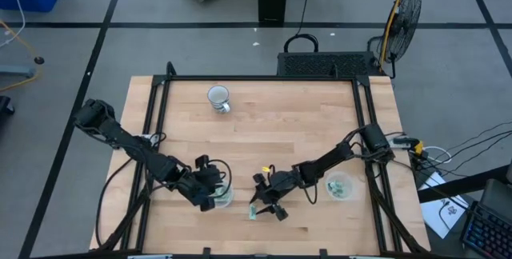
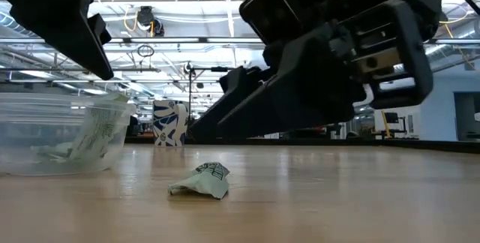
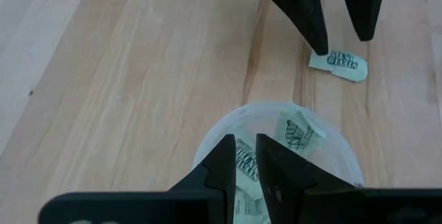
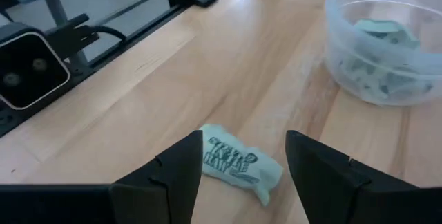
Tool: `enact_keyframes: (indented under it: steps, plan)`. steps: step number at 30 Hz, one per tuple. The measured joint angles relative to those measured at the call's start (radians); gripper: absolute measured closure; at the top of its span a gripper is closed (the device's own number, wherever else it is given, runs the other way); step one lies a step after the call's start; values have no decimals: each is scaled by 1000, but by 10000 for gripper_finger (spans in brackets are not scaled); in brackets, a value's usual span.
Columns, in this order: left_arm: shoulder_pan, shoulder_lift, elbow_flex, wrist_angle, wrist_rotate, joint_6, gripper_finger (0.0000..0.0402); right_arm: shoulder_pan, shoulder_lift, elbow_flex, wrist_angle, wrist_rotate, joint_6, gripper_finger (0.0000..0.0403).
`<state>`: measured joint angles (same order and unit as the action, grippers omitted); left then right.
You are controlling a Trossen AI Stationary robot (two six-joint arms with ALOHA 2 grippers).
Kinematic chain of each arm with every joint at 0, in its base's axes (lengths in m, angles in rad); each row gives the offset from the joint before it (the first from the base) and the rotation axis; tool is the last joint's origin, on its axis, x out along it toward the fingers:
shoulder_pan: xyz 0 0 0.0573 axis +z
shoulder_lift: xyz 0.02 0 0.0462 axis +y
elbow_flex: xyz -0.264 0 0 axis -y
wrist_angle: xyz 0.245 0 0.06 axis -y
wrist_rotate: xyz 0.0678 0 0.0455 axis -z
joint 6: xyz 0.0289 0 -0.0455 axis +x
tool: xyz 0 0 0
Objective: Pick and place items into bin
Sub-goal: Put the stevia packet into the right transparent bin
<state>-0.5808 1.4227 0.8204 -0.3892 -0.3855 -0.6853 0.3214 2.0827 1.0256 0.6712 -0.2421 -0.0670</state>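
Note:
The items are tiny pale-green wrapped pieces. One loose piece (image 4: pixel 242 163) (image 2: pixel 201 181) (image 1: pixel 253 211) lies flat on the wood near the table's near edge. My right gripper (image 4: pixel 245 141) (image 1: pixel 266 207) is open just above it, one finger on each side, touching nothing. A clear round cup (image 1: pixel 224 197) (image 2: pixel 60 134) (image 3: pixel 324 148) to its left holds several pieces. My left gripper (image 3: pixel 245 141) (image 1: pixel 213 192) hovers over that cup, slightly open and empty. A second clear cup (image 1: pixel 340 185) with pieces stands to the right. My left gripper holds nothing between its two fingers, which show only a narrow gap. The fingers point down from above, over the cup's opening. The pieces seen past the fingers lie in the cup.
A white-and-grey mug (image 1: pixel 218 99) (image 2: pixel 169 123) stands near the far edge. Black frame rails (image 1: pixel 156 131) run along the table's sides. The low camera (image 4: pixel 24 72) sits at the near edge close to my right gripper. Bare wood (image 1: pixel 280 131) lies between the mug and the cups.

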Motion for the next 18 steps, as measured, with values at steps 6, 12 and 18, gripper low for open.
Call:
enact_keyframes:
  steps: [6,12,18]
  plan:
    - [0,0,0,-2,-2,2,337,-25,26,8,36,-5,-2,202]
    - [0,0,0,-2,-5,2,337,-25,77,41,30,-80,3,202]
    - [0,0,0,1,-3,1,337,-19,128,55,43,-88,3,202]
